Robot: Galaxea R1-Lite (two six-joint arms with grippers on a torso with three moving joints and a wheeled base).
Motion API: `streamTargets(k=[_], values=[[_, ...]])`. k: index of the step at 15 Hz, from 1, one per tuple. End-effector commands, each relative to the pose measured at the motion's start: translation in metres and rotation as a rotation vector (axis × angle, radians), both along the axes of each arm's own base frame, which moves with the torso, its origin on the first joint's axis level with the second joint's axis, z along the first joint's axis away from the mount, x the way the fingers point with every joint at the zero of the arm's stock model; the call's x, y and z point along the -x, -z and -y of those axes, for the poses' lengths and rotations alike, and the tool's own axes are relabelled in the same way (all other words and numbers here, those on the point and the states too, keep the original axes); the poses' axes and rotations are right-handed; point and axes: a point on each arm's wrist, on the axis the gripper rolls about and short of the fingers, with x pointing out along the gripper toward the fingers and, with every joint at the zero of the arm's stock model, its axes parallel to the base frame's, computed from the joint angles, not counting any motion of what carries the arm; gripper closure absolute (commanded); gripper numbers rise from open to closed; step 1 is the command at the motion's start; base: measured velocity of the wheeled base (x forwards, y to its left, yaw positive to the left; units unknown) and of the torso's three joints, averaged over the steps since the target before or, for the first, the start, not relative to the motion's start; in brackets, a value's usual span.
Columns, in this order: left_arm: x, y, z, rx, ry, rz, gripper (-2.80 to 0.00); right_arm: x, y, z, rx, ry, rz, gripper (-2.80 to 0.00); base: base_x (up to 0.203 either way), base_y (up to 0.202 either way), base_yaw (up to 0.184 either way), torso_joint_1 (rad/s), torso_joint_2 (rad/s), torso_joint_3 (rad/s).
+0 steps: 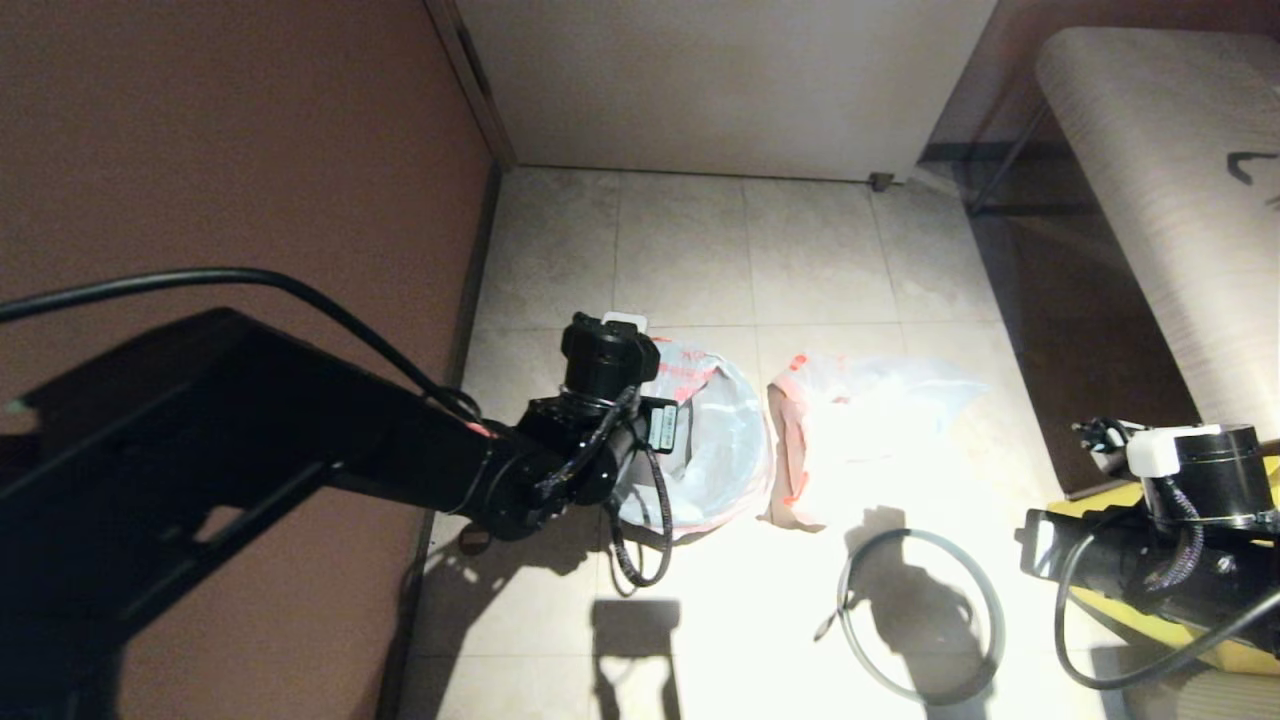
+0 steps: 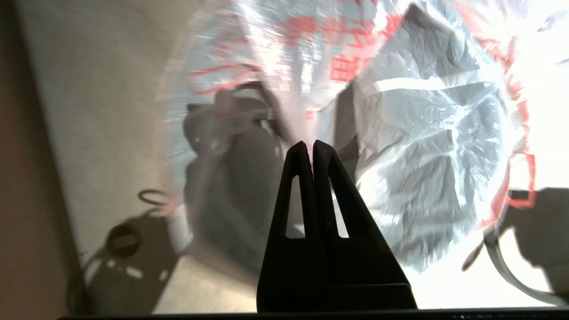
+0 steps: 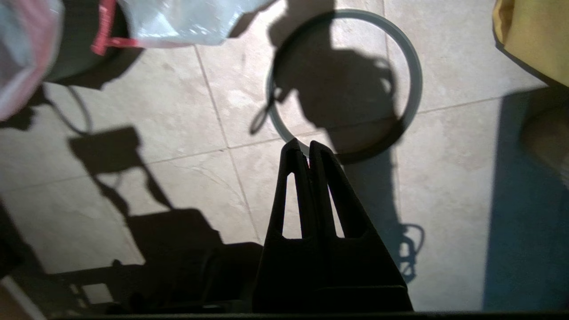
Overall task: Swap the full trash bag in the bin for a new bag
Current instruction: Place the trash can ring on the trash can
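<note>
**Hard light, deep shadows on the tiled floor**

A strong lamp ahead of the robot burns out the floor (image 1: 800, 600) at lower centre of the head view, casting sharp black arm shadows. The walls at left and upper right stay dim. The left wrist view shows motion blur at upper left and glare at far right; straight edges bow near the corners.

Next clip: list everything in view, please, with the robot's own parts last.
bin: one, black, on the tiled floor by the left wall
bag in the bin: one, translucent white, red print, lining it
bag on the floor: one, white with red print, right of the bin
hoop: one, grey, flat on the floor
yellow bag: one, far right
bench: one, beige, upper right
left gripper: shut, over the bin
right gripper: shut, near the hoop
</note>
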Motion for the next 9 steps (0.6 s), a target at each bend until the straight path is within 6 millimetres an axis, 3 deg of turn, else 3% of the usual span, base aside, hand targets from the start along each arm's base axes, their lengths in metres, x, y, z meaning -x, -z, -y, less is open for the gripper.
streamTargets(k=[1, 4, 6, 9], values=[[0.029, -0.041, -0.026, 0.048, -0.014, 0.062, 0.0, -0.019, 0.03, 0.01, 0.06, 0.015, -0.108, 0.0, 0.0, 0.0, 0.0, 0.0, 0.0, 0.0], [0.03, -0.067, -0.031, 0.099, -0.019, 0.128, 0.0, -0.054, 0.068, 0.024, 0.145, -0.001, -0.193, 0.0, 0.0, 0.0, 0.0, 0.0, 0.0, 0.0], [0.025, -0.089, -0.03, 0.117, -0.015, 0.19, 0.0, -0.088, 0.095, 0.029, 0.221, -0.053, -0.206, 0.0, 0.0, 0.0, 0.0, 0.0, 0.0, 0.0], [0.018, -0.098, -0.036, 0.065, -0.023, 0.223, 0.0, -0.134, 0.138, 0.033, 0.383, -0.194, -0.226, 0.0, 0.0, 0.0, 0.0, 0.0, 0.0, 0.0]])
